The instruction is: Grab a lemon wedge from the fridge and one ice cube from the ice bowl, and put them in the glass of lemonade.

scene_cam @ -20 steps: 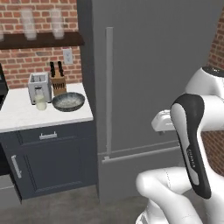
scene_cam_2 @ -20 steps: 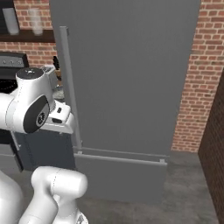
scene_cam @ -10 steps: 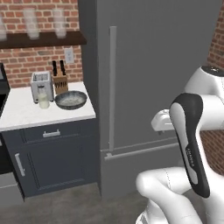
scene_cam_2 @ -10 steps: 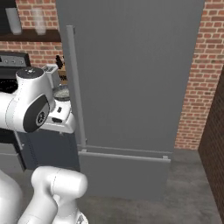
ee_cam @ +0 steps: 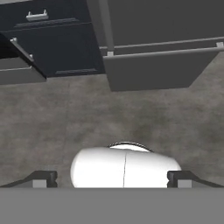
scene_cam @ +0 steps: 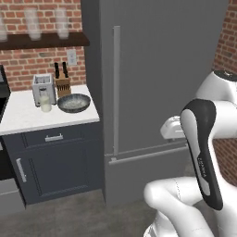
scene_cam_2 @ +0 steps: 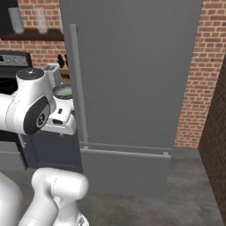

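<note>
The fridge (scene_cam: 162,69) stands tall and dark grey with its door closed, its long light grey bar handle (scene_cam: 116,90) on the left edge. The lemon wedge is hidden. On the white counter left of the fridge sits the ice bowl (scene_cam: 73,102), with the glass of lemonade (scene_cam: 45,103) just left of it, in front of the toaster. My gripper (ee_cam: 112,179) is open, its fingertips (ee_cam: 43,178) wide apart with nothing between them. It points down at the floor in front of the fridge (ee_cam: 153,65), well short of the handle (scene_cam_2: 75,84).
A toaster (scene_cam: 43,88) and a knife block (scene_cam: 62,83) stand at the back of the counter (scene_cam: 28,120). Frosted glasses (scene_cam: 61,22) line a shelf above. Dark cabinets (scene_cam: 55,162) sit under the counter. A brick wall (scene_cam_2: 198,79) rises right of the fridge.
The whole picture has shifted slightly, so the base has moved a little in front of the fridge. The arm keeps its pose and the gripper stays open.
</note>
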You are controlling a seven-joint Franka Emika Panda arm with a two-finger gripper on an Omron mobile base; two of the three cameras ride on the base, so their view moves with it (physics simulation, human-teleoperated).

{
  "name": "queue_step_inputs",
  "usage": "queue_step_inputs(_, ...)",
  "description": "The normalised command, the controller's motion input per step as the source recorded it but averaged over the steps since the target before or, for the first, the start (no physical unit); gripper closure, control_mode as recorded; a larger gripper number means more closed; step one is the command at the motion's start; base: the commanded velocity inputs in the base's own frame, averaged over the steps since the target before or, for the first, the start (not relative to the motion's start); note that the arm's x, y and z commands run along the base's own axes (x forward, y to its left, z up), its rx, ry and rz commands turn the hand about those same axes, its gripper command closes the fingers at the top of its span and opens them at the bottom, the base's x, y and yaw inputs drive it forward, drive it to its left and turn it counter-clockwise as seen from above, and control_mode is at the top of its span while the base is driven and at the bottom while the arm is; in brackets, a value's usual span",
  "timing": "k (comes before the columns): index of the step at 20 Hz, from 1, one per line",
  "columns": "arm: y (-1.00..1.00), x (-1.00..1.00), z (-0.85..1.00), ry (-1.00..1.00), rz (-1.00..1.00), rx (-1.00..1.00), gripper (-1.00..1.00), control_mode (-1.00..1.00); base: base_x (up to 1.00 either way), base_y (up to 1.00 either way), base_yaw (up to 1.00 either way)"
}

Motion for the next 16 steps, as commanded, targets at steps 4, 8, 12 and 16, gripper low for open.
queue_step_inputs(4,0.33,0.0,0.07,-0.04,0.0,0.0,-1.0,-1.0,0.0,0.1,0.0)
queue_step_inputs(8,0.48,0.0,0.27,-0.13,0.0,0.0,-1.0,-1.0,0.0,0.0,0.0)
queue_step_inputs(12,0.41,0.0,0.31,-0.12,0.0,0.0,-1.0,-1.0,0.0,0.0,0.0)
queue_step_inputs(16,0.15,0.02,0.14,-0.24,0.0,0.0,-1.0,-1.0,0.0,0.0,0.0)
